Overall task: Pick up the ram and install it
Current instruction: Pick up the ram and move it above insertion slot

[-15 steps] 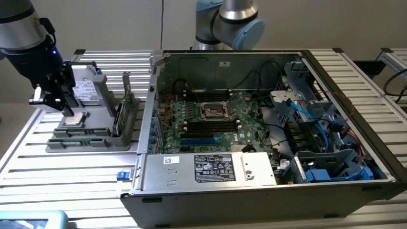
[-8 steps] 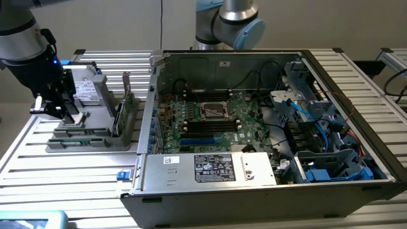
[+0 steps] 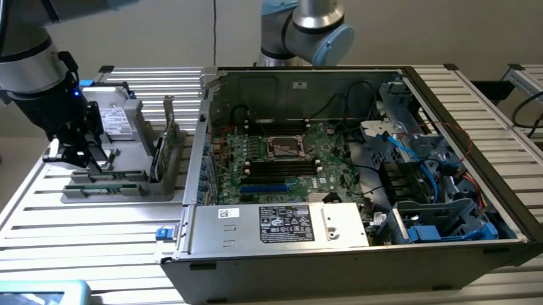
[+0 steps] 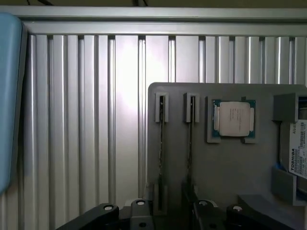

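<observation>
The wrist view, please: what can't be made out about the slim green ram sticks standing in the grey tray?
- Slim green ram sticks: wrist view, edge-on, faces and chips hidden.
- Their near ends: wrist view, behind the black gripper.
- Exterior view: same sticks too small for detail.

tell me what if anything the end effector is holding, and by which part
Nothing is held. The end effector is open over the grey tray, and the ram sticks stand in their slots there, ungripped.
</observation>
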